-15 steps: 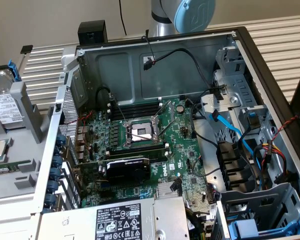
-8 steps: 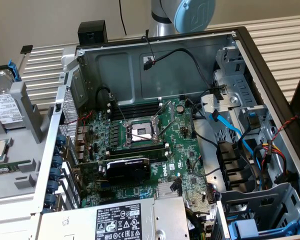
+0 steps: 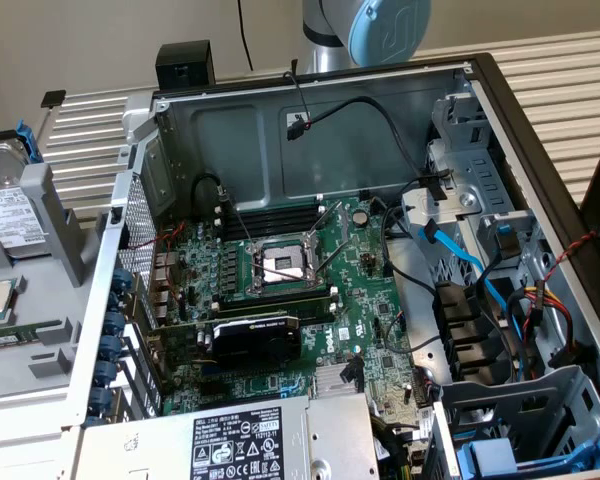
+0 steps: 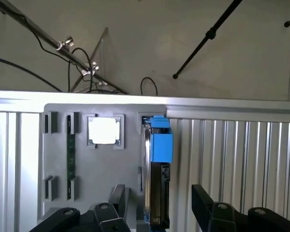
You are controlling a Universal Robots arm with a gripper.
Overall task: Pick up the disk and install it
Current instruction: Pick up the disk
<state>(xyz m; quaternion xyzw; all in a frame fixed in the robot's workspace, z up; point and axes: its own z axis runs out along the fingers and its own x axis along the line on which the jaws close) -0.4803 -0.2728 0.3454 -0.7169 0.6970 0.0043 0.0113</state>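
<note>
Exterior view, arm [image 3: 378,28] above open case [image 3: 280,130], disk [image 3: 8,212] in grey holder [image 3: 52,235] outside it at the view's left, wrist view, gripper [image 4: 159,195] spread wide, fingers [image 4: 119,195] either side of the on-edge disk [image 4: 160,145], chip [image 4: 104,130] nearby in the holder [image 4: 58,154]

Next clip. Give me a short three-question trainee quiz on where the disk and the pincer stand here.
1. True or false: the pincer is clamped shut on the disk.
2. Where is the disk? A) standing on edge in the grey holder outside the computer case; B) in a drive bay inside the case; C) flat on the power-supply box.
3. Fill in: the plastic frame clipped on the disk is coloured ____.
Key: 1 false, the pincer is open; 2 A; 3 blue.
</note>
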